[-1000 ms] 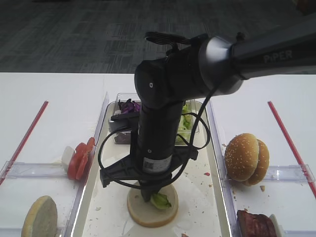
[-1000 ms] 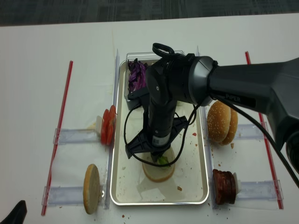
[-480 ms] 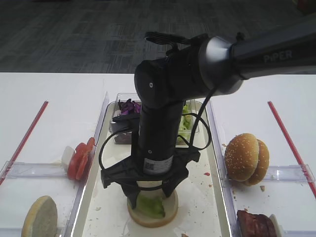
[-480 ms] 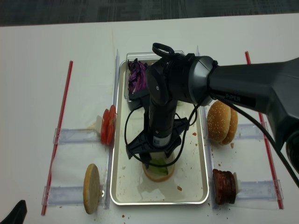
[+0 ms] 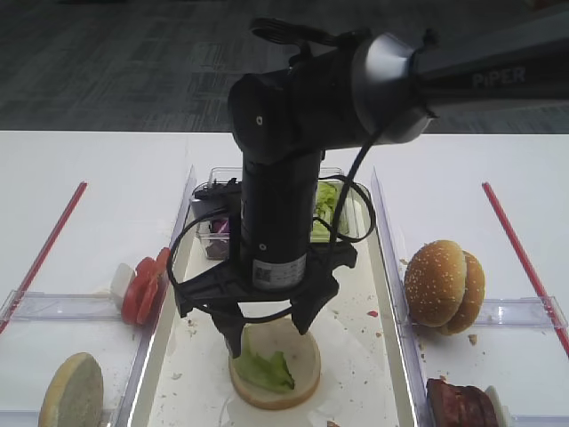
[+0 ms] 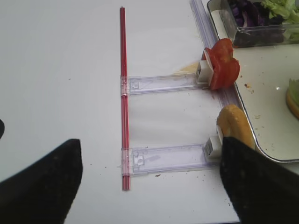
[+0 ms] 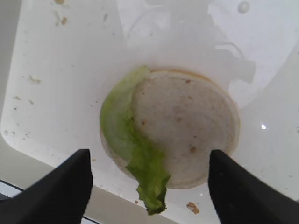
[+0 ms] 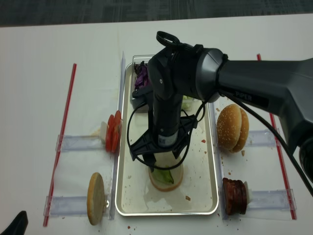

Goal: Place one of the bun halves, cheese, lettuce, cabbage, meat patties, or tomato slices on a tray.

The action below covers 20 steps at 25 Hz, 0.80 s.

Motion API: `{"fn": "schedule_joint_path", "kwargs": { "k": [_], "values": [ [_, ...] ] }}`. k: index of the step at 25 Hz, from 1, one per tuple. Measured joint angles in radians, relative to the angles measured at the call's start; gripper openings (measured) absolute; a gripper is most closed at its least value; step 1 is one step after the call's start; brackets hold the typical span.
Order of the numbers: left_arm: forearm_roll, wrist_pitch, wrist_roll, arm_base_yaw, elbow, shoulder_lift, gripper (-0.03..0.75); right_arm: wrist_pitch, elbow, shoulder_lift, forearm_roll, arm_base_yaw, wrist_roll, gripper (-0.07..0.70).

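Observation:
A pale flat bun half (image 7: 187, 126) lies cut side up in the silvery tray (image 8: 200, 196). A light green lettuce (image 7: 121, 130) leaf rests loose on the bun's edge and hangs over it. My right gripper (image 5: 267, 331) hovers just above them, open, with its fingers apart on either side and nothing between them. My left gripper (image 6: 149, 154) stands open over the bare table left of the tray, holding nothing.
Tomato slices (image 8: 113, 132) and another pale bun half (image 8: 96, 198) stand in clear holders left of the tray. Sesame bun halves (image 8: 232, 128) and meat patties (image 8: 234, 196) stand on its right. A clear box (image 5: 351, 213) at the tray's back holds purple cabbage (image 8: 142, 76) and lettuce.
My right gripper opened, let go of the lettuce onto the bun half and rose a little. The leaf now lies spread on the bun.

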Motion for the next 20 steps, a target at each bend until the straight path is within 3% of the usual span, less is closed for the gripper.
{"fn": "schedule_joint_path", "kwargs": {
  "k": [11,20],
  "values": [
    [0.000,0.000,0.000,0.000,0.000,0.000,0.575,0.119,-0.136,0.000,-0.036,0.000,0.025,0.533],
    [0.000,0.000,0.000,0.000,0.000,0.000,0.575,0.132,-0.220,0.001,-0.046,0.000,0.028,0.533]
  ]
}}
